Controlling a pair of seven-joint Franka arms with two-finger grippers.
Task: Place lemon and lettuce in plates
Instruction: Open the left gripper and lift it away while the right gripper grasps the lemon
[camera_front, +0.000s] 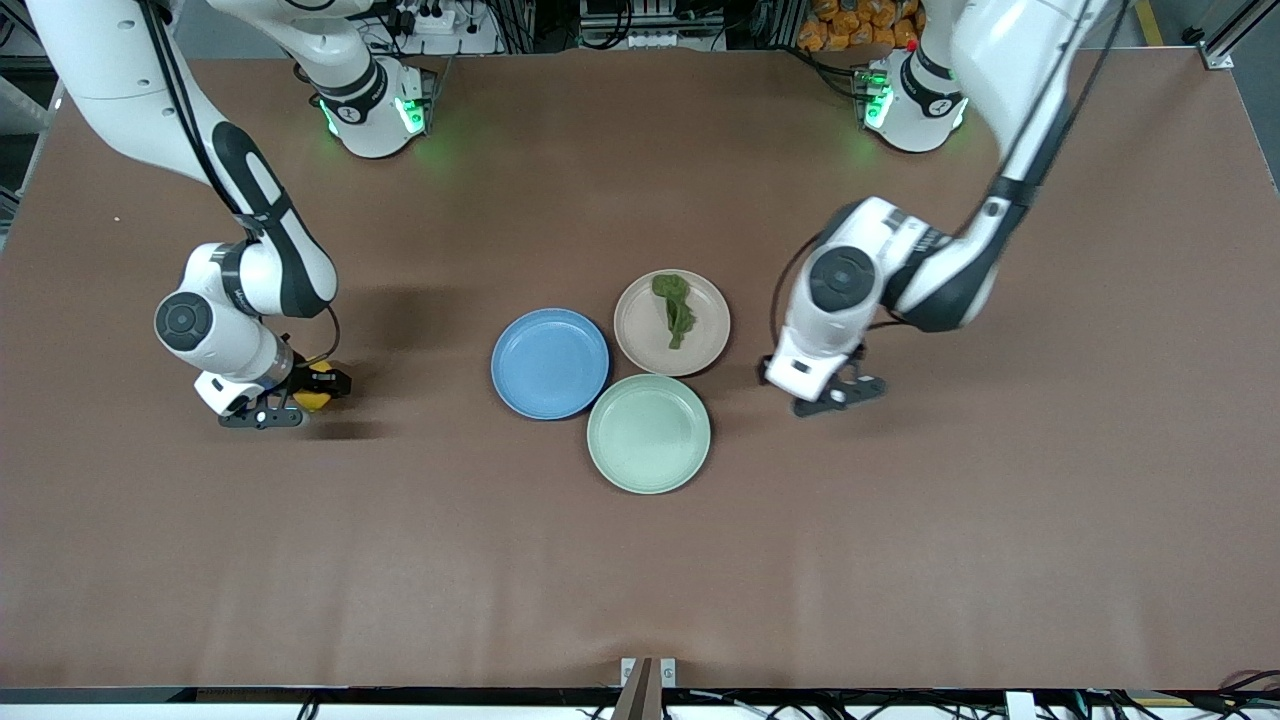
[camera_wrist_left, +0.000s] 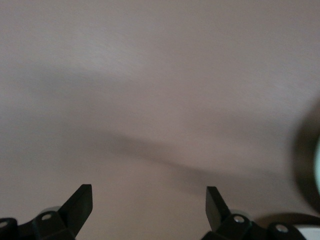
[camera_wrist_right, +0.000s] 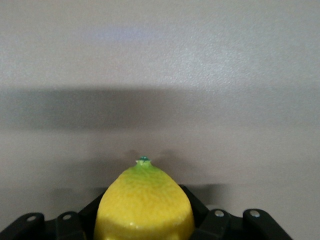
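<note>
A: Where is the lemon?

B: Between the fingers of the right gripper, low over the brown worktop toward the right arm's end, well apart from the plates. In the right wrist view the fingers press against both sides of the yellow fruit, its small green tip pointing away from the camera. Whether it touches the worktop I cannot tell (a shadow lies just under it).

A: And the lettuce?

B: It lies in the beige-pink plate, a dark wrinkled strip stretched along the plate's middle.

A: The blue plate?

B: It holds nothing. It sits beside the beige-pink plate, toward the right arm's end, their rims touching or nearly so. A mint-green plate lies nearer to the front camera than both, close against them (also with nothing in it).

A: What about the left gripper?

B: It hangs well above bare worktop just beside the beige-pink plate, toward the left arm's end. Its fingers stand wide apart with nothing between them, as the left wrist view shows; only brown surface and shadow lie under them.
</note>
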